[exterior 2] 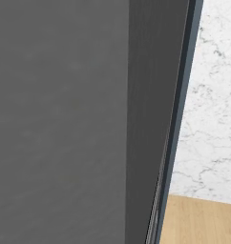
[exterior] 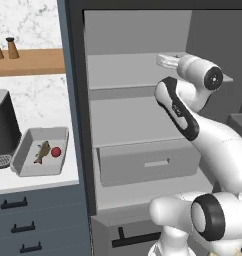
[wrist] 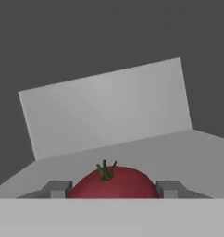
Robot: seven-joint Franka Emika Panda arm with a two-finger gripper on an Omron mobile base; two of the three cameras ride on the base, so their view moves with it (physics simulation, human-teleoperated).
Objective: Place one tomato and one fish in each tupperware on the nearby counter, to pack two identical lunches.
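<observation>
End effector (wrist: 112, 190) grasping glossy red round tomato (wrist: 113, 182) inside the fridge; may slip, or clip the fridge's grey shelf (wrist: 188, 157).

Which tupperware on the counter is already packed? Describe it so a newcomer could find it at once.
Start at the white counter left of the open grey cabinet. Beside the black appliance sits a shallow grey tupperware with flared rim. It holds a tan fish and a red tomato side by side.

Red tomato (wrist: 115, 182) with green stem, grey tupperware (exterior: 26, 165), tan-brown fish (exterior: 42, 151), white counter (exterior: 38, 181)
</observation>
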